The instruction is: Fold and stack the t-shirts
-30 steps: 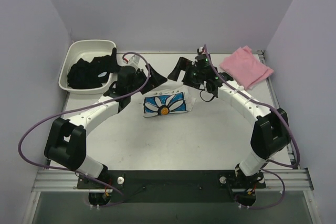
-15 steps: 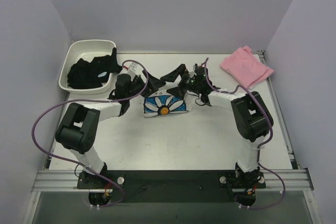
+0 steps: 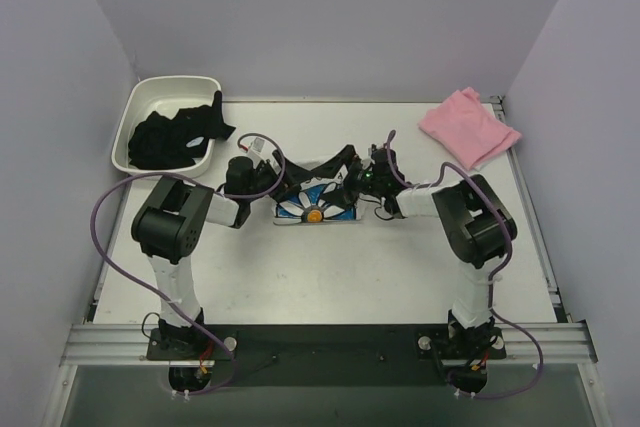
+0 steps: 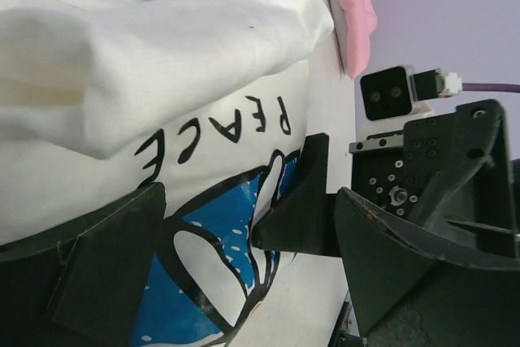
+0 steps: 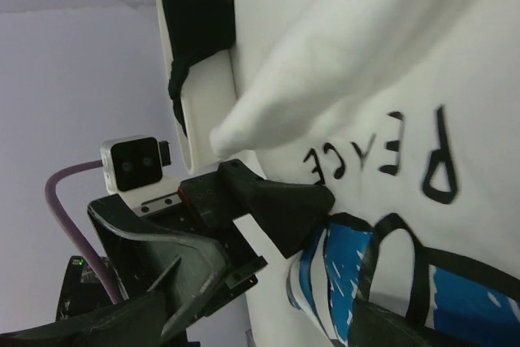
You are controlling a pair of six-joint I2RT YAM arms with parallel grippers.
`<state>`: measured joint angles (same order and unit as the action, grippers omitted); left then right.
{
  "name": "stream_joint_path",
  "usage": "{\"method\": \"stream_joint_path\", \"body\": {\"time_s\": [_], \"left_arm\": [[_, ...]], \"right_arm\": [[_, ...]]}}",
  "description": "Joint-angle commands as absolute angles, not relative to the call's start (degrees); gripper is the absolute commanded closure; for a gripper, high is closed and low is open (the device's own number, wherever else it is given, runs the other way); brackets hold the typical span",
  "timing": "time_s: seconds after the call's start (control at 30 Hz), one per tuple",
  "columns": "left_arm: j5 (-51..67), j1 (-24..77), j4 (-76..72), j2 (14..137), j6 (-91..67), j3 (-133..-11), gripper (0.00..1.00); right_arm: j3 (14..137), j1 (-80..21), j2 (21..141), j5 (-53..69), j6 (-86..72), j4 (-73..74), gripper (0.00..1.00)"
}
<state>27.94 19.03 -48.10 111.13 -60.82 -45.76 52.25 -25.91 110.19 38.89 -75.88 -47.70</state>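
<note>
Both arms have folded inward, bringing left gripper [image 3: 285, 187] and right gripper [image 3: 345, 175] low over the folded daisy tee [image 3: 322, 205] at the middle of the table [image 3: 330, 277] — the pink tee [image 3: 468, 125] lies at the far right corner. Left wrist: jaws wide over the PEACE lettering [image 4: 219, 132], gripping nothing. Right wrist: jaws equally wide, facing the other's fingertip.

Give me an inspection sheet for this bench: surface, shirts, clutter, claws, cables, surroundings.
Surface: white table, no stains seen.
Job's things: daisy t-shirt folded at centre; pink t-shirt loosely folded at the far right corner, apart from it, not yet stacked.
Clutter: white tub at far left, black cloth inside.
Claws: left claw and right claw both open, facing each other low over the daisy t-shirt.
Cables: purple cables loop along both arms, no snag seen.
Surroundings: plain lilac walls; nothing else seen.
</note>
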Motion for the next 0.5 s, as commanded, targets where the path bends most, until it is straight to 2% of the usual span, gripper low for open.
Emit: {"method": "stream_joint_path", "body": {"time_s": [0.0,0.3,0.47], "left_arm": [[28.4,17.8,-55.2,115.3,-61.5,-46.0,0.05],[28.8,17.0,-56.6,117.3,-61.7,-45.4,0.05],[29.6,16.4,-55.7,110.4,-62.1,-43.8,0.05]], "right_arm": [[49.7,-25.6,114.8,39.1,-74.1,-54.0,0.0],[50.4,-25.0,125.0,38.2,-71.1,-57.0,0.0],[51.0,-24.4,120.1,38.6,-69.4,-53.7,0.0]]}}
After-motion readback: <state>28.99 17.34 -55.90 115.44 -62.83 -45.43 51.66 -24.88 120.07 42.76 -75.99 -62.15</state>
